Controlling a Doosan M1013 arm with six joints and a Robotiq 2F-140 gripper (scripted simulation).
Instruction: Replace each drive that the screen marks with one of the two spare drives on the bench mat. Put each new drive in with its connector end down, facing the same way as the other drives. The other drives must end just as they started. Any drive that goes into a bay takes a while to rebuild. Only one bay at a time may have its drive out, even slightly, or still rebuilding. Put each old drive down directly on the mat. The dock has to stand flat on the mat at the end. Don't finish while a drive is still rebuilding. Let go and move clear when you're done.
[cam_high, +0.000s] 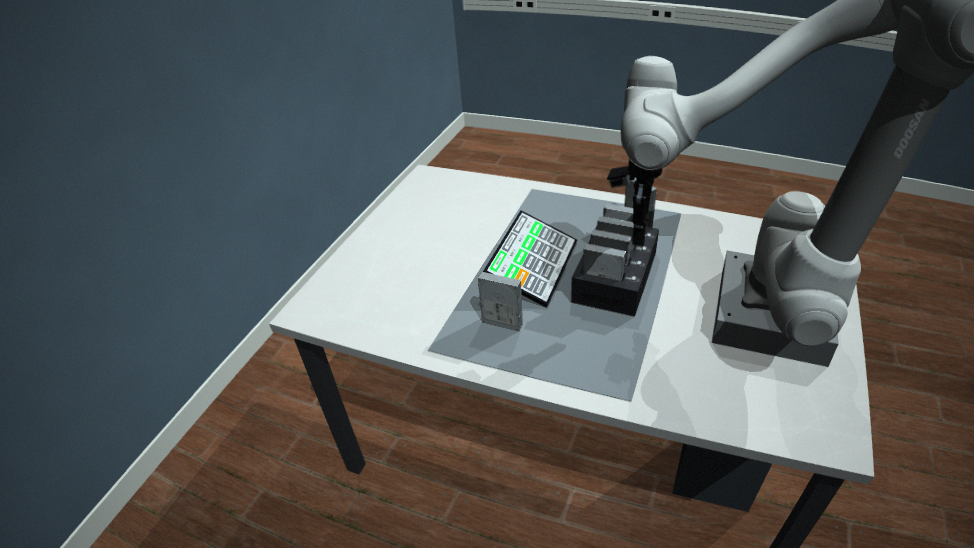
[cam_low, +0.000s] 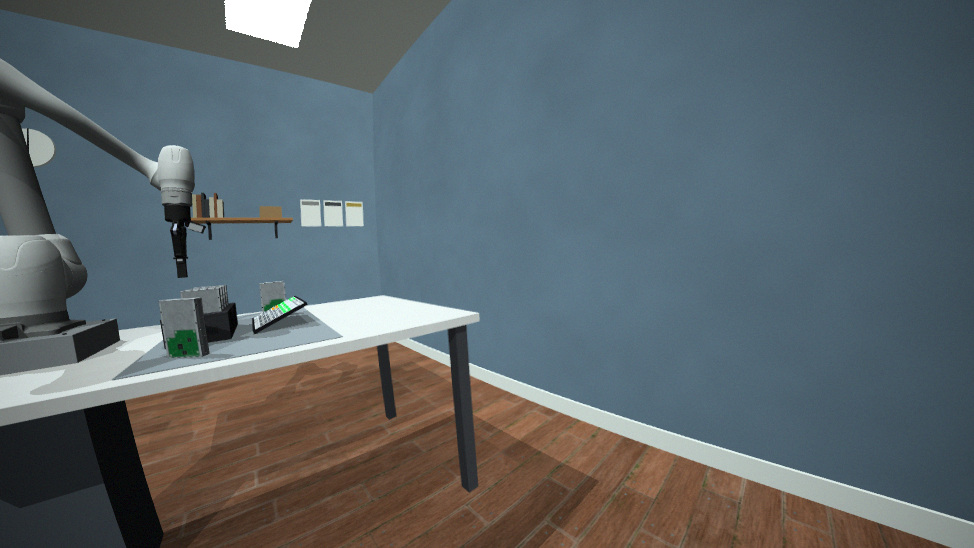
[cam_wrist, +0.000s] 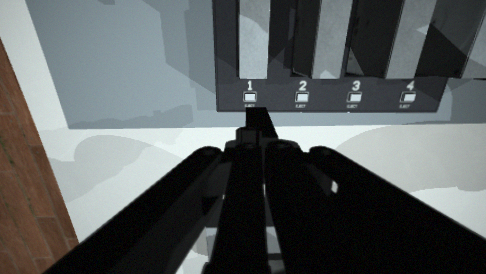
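Observation:
The black dock (cam_high: 602, 294) (cam_low: 221, 323) (cam_wrist: 330, 105) stands on the grey mat (cam_high: 544, 361) (cam_low: 286, 338) (cam_wrist: 115, 60). Its four bays each hold an upright drive; the bay 1 drive (cam_wrist: 254, 50) (cam_high: 604, 264) is at the end nearest the top camera. One spare drive (cam_high: 500, 305) (cam_low: 272, 293) stands by the screen; another (cam_low: 182, 328) stands beyond the bay 4 end. The screen (cam_high: 555, 262) (cam_low: 276, 319) shows green cells and one orange cell in its nearest row; its text is unreadable. My gripper (cam_high: 638, 241) (cam_low: 181, 272) (cam_wrist: 255, 123) is shut and empty, above the dock's button side, near eject button 1 (cam_wrist: 250, 97).
The robot base (cam_high: 776, 327) stands on the white table (cam_high: 367, 272) on the dock's button side. The drives stand close together in the dock, just beyond my fingers in the wrist view. The table's edge lies past the mat.

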